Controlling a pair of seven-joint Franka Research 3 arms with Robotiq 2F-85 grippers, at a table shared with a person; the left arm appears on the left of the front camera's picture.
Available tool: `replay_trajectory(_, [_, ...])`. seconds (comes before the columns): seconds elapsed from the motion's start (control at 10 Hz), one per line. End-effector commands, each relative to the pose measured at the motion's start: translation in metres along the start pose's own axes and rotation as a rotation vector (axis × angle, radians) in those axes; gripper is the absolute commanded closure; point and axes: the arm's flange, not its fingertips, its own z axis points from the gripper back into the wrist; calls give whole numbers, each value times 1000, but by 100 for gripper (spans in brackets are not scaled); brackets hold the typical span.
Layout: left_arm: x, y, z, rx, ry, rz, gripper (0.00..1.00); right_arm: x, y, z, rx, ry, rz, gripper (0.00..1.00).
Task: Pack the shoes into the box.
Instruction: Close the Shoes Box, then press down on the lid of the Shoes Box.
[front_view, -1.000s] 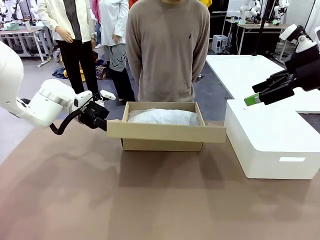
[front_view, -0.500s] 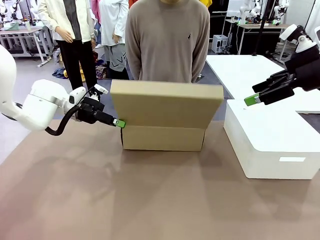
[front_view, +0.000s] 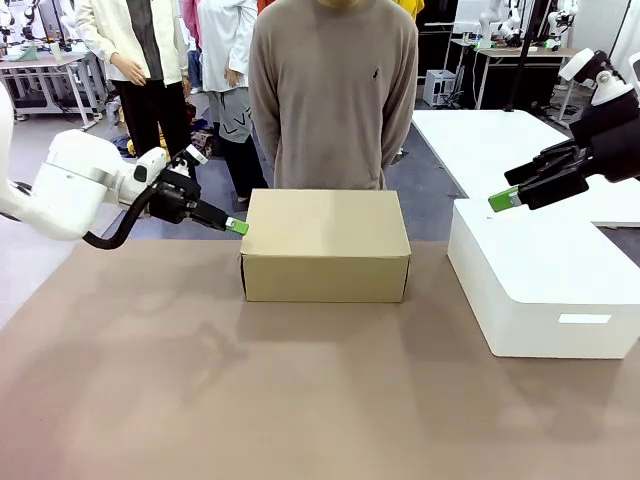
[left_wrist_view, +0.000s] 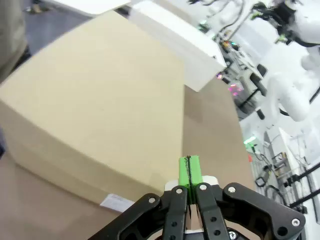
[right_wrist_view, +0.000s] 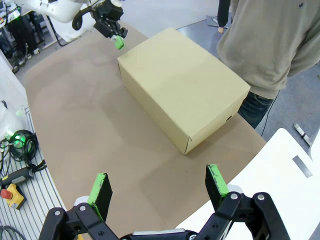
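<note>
Brown table (front_view: 300, 400) | box (front_view: 325, 245) lid down, shoes hidden, packing looks done to us | left gripper (front_view: 237, 228) pressed together by box corner | right gripper (front_view: 505, 200) spread, well apart

Tan cardboard box (front_view: 325, 246) in the middle of the brown bench (front_view: 300, 400), flap lid down flat, closed. Left gripper (front_view: 236, 227) just beside the box's upper left corner, green pads pressed together, jaws clamped on nothing. Right gripper (front_view: 503, 199) raised over the near-left corner of a white block-shaped box (front_view: 545, 290) at the right. Person in a beige sweater (front_view: 335, 90) standing just behind the cardboard box.
</note>
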Motion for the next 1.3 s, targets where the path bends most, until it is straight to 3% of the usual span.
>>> replay_trajectory(0.0, [4,-3,3,110,40,33,100,0,-2,-1,13,-17,13,0])
replay_trajectory(0.1, [6,-2,8,125,43,37,100,0,-2,-1,13,-17,13,0])
replay_trajectory(0.2, [4,1,5,61,9,5,100,0,-2,-1,13,-17,13,0])
replay_trajectory(1.2, [4,1,5,61,9,5,100,0,-2,-1,13,-17,13,0])
